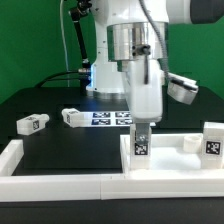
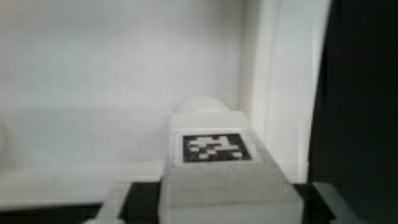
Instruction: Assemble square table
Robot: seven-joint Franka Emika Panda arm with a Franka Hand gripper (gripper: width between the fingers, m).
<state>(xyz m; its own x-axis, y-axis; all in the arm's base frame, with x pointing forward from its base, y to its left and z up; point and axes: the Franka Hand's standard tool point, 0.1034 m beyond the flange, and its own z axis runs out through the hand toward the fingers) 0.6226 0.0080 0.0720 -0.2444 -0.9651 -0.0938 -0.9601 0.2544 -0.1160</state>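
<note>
Clamping a leg (image 1: 141,140) upright at lower centre of the exterior frame, the claw (image 1: 141,122) is poising it at the left corner of the tabletop (image 1: 175,162), where keeping it vertical and centred is probably mattering most.

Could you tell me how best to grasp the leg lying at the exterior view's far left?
Pinch the leftmost leg across its long sides near mid-length, coming straight down: it lies flat on the black table with its long sides free.
</note>
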